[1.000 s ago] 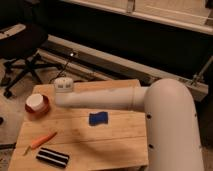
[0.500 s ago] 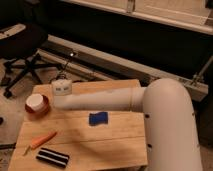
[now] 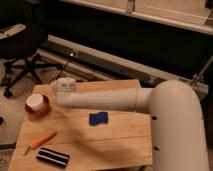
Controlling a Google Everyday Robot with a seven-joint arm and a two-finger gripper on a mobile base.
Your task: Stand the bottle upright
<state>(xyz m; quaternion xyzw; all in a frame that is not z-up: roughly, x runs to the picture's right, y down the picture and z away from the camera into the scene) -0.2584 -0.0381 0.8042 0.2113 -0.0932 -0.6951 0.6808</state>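
The bottle does not show in the camera view; it is hidden or out of sight. My white arm [image 3: 115, 99] reaches from the right across the wooden table [image 3: 115, 145] to its far left part. My gripper [image 3: 64, 86] is at the arm's end, just behind and to the right of the red bowl.
A red bowl with a white inside [image 3: 36, 104] stands at the table's left edge. An orange carrot [image 3: 42, 141] and a black striped object [image 3: 52, 157] lie at the front left. A blue object [image 3: 97, 118] lies mid-table. An office chair [image 3: 22, 47] stands at the back left.
The arm's end has barely shifted. The things on the table have not moved.
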